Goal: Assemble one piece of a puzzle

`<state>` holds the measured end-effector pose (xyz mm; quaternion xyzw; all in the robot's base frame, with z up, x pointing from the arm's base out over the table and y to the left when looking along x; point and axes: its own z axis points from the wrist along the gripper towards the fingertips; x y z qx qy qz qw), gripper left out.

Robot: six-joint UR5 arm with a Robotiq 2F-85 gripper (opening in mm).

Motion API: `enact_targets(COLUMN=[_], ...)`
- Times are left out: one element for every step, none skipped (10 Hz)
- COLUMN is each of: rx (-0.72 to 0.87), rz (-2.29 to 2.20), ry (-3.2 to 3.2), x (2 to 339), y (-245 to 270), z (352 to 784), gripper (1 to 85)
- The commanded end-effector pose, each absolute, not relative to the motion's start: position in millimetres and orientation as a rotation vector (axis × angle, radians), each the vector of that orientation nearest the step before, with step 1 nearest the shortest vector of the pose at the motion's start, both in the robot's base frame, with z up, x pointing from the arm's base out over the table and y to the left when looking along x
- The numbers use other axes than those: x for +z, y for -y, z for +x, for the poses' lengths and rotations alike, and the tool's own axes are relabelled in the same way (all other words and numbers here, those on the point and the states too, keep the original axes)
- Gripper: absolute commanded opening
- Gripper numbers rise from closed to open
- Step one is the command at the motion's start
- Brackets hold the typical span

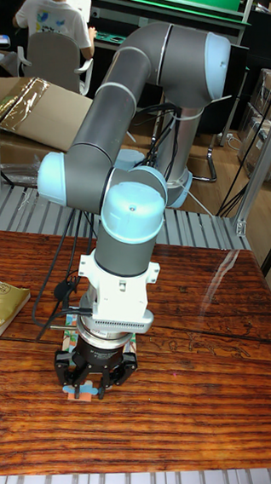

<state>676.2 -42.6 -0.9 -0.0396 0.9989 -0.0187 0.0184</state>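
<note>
My gripper (96, 386) points straight down at the front left part of the wooden table (204, 374). Under it, a small colourful puzzle (79, 392) with blue, orange and pink patches lies on the wood, mostly covered by the gripper body. The black fingers (66, 373) reach down to the puzzle's level. A single puzzle piece can be made out at the fingertips. From this view the fingertips are visible below the gripper's own housing.
A gold foil bag (3, 307) lies at the table's left edge. Black cables (56, 273) hang from the arm down to the left of the gripper. Metal rails (31, 211) border the table behind and in front. The arm's base (178, 183) stands at the back.
</note>
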Motion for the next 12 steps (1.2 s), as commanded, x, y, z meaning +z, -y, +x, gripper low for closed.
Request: enact_targets(rx=[-0.038,-0.034,-0.017,0.002,0.017,0.017,0.012,0.012,-0.004,-0.040,-0.050,-0.055], rz=[-0.095,-0.090,-0.083,-0.087,-0.068,-0.066,-0.066,-0.066,-0.083,-0.100,-0.107,-0.098], ry=[-3.103,-3.102,-3.105,-3.104,-3.105,-3.109,-3.111,-3.111,-3.120,-3.122,-3.120,-3.114], x=[1.7,1.6,1.7,2.4,3.6,3.8,4.1,4.7,5.7,7.2,8.6,10.0], y=[39.6,38.9,36.0,32.6,29.7,29.6,30.3,30.0,32.1,36.9,37.4,37.1], z=[677.4,677.6,676.6,675.9,674.5,673.0,672.3,671.7,669.4,670.0,671.2,673.8], gripper=[40.0,40.3,40.7,45.7,46.3,46.0,45.7,45.3,44.7,43.7,43.3,43.3])
